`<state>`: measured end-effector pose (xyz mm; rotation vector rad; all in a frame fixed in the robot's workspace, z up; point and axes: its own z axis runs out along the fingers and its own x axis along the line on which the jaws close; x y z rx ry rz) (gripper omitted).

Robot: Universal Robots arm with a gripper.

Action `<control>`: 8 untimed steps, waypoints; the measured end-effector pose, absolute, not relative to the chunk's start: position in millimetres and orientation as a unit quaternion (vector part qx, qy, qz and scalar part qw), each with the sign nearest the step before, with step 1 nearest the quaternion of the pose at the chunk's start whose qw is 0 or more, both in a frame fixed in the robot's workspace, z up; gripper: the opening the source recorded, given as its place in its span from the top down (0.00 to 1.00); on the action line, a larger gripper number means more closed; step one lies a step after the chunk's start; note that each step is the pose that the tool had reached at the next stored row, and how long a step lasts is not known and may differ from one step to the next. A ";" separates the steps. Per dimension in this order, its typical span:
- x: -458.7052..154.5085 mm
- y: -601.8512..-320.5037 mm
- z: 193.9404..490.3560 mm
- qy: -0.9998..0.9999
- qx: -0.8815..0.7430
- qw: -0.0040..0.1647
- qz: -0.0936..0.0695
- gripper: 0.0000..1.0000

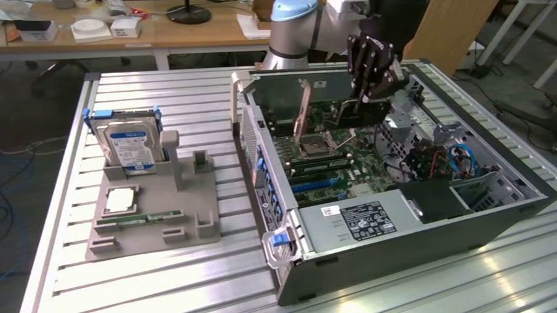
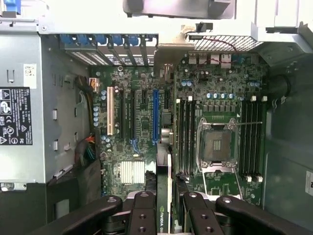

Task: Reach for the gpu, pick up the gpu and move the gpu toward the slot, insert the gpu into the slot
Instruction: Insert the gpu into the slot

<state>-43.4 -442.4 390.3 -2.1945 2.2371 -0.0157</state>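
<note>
My gripper (image 1: 372, 91) hangs over the open computer case (image 1: 287, 261), shut on the gpu (image 1: 350, 112), a thin dark card pointing down toward the green motherboard (image 1: 335, 166). In the wrist view the gpu (image 2: 165, 171) runs edge-on between my two black fingers (image 2: 143, 208), and a green label shows on it near the gripper (image 2: 164, 203). The slot (image 2: 155, 115), a long blue strip, lies just beside the card's line, among parallel black and white strips. The card's edge looks apart from the board, close to the blue slot (image 1: 315, 186).
The square silver processor socket (image 2: 215, 144) and memory strips flank the card. A power supply (image 1: 366, 222) and cables (image 1: 452, 160) fill the case's near end. On the grey fixture (image 1: 152, 215) outside stand a hard drive (image 1: 129, 147), a processor (image 1: 119, 199) and a memory stick (image 1: 139, 218).
</note>
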 end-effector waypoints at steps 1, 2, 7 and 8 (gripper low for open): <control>-43.4 -442.4 388.9 0.714 -0.700 0.004 -0.005 0.74; -43.4 -442.4 387.9 0.714 -0.700 0.004 -0.005 0.74; -43.5 -442.4 380.5 0.714 -0.700 0.005 -0.006 0.74; -43.7 -442.4 379.2 0.715 -0.699 0.005 -0.005 0.74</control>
